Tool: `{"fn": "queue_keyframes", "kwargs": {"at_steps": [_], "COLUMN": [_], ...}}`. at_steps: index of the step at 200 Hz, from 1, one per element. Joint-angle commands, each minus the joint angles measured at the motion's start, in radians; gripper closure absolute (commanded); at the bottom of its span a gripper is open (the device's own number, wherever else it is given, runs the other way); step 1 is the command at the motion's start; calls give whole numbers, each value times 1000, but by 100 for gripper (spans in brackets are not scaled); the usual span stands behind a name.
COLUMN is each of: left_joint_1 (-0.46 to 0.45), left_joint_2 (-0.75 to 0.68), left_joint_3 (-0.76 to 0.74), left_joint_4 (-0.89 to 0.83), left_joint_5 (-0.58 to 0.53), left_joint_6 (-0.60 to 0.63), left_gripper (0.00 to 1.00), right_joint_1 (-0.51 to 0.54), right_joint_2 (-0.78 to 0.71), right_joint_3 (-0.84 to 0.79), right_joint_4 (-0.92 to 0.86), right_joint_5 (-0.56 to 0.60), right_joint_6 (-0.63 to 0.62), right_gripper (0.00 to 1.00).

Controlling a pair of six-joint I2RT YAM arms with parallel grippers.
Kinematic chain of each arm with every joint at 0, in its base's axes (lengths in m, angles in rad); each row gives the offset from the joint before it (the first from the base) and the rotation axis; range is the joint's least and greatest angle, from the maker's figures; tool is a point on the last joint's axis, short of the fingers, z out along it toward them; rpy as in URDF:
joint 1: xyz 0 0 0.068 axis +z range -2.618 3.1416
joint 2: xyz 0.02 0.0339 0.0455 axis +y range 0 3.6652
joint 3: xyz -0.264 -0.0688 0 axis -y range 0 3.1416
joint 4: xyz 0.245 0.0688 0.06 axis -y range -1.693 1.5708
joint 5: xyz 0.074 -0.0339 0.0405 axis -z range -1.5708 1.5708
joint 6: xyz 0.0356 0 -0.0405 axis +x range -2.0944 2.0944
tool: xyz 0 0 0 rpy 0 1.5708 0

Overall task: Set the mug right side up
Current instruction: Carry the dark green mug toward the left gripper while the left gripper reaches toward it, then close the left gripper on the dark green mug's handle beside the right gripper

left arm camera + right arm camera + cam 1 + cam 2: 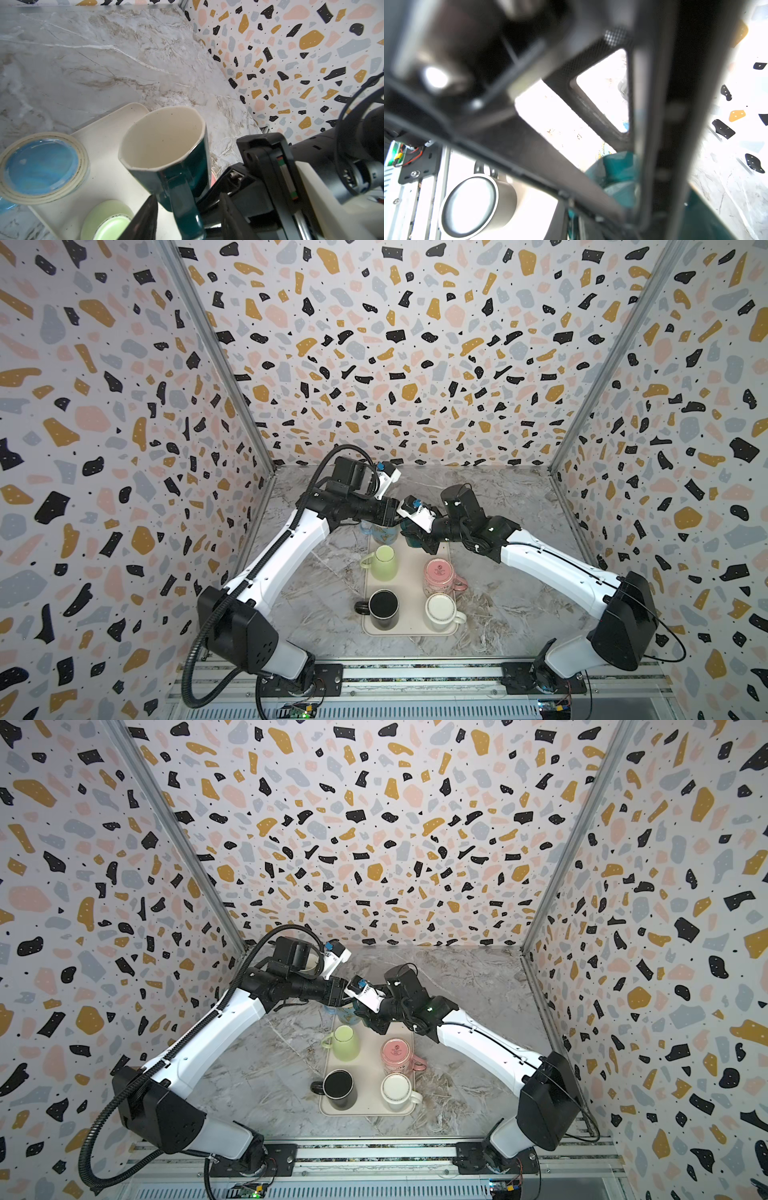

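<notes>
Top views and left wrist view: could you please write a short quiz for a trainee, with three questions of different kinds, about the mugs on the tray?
1. How many mugs show in a top view, counting the half-hidden blue mug?
2. True or false: the black mug stands beside the white mug at the near end of the tray.
3. In the left wrist view, the inside of the dark teal mug is: A) cream B) black C) pink.

Key: 1) six; 2) true; 3) A.
</notes>
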Motion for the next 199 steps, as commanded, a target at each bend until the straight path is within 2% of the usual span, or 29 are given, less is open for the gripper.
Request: {"fn": "queue_keyframes", "kwargs": {"at_steps": [1, 29, 127, 199], "left_joint_1": [-8, -11, -14, -14], "left_joint_2": [7, 21, 37, 27], "left_joint_3": [29, 29, 37, 23], "left_joint_4": [-25, -38, -95, -104], "left_joint_5": [-30, -44, -82, -56], "left_joint_6": [21, 22, 49, 49], "left_gripper": [51, 56, 60, 64], "right_joint_1": [11, 16, 39, 52], "right_joint_2": [-21, -21, -39, -73], "right_joint_3": [68, 68, 53, 5], "right_joint_4": [65, 54, 24, 40], "right_joint_5": [-4, 1, 59, 94], "right_joint_6": [-31, -49, -135, -197], "right_gripper": [100, 100, 100, 100]}}
